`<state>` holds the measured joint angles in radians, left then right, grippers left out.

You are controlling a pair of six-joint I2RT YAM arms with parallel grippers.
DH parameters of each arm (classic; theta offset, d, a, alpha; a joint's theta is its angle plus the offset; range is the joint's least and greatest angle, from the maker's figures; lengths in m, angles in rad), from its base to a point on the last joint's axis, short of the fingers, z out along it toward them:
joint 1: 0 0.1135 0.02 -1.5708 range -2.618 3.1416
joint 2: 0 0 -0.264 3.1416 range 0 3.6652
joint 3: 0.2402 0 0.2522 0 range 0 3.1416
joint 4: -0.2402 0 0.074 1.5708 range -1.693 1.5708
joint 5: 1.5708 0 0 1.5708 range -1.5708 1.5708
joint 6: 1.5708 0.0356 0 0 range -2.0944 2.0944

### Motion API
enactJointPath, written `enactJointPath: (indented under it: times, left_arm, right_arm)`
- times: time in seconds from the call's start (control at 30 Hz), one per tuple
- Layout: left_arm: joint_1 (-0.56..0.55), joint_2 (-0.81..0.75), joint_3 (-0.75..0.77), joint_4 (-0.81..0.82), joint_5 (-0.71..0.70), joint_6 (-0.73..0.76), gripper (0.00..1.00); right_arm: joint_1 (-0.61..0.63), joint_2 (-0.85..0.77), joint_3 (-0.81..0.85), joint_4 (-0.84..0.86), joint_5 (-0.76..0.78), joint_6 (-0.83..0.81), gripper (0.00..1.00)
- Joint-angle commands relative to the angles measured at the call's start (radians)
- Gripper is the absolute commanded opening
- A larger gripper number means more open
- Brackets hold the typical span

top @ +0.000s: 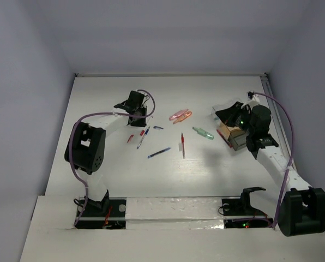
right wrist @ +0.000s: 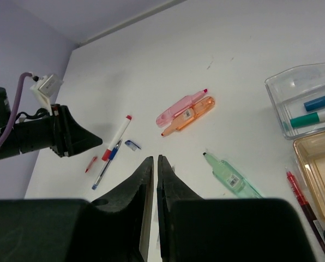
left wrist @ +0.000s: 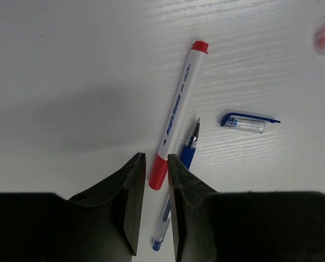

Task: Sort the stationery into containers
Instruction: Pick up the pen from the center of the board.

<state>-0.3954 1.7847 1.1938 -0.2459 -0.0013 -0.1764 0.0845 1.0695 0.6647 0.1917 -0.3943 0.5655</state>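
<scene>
Left gripper (left wrist: 157,159) hovers low, jaws slightly parted, the white marker (left wrist: 180,98) showing its red end in the gap, blue pen (left wrist: 188,153) at 3 o'clock. Right gripper (right wrist: 155,159) is pressed together and empty; containers (right wrist: 275,103) at 2 o'clock, green highlighter (right wrist: 230,177) at 4.

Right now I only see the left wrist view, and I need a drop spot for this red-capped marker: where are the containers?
Observer: The containers sit at the right side of the table, partly under the right arm.
Operator: Is anything in them yet?
Observer: The right wrist view shows the clear box holding two markers, a blue marker and a teal marker.
</scene>
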Motion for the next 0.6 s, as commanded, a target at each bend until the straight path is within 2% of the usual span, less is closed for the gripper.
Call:
enactJointPath:
  times: [0.0, 0.57]
  left_arm:
    - [-0.011, -0.001, 0.023, -0.016, -0.003, 0.003, 0.20]
    - [-0.039, 0.105, 0.043, -0.035, -0.111, 0.025, 0.22]
  right_arm:
    - [0.001, -0.010, -0.010, 0.054, -0.046, -0.015, 0.14]
    - [0.020, -0.028, -0.013, 0.054, -0.078, -0.009, 0.14]
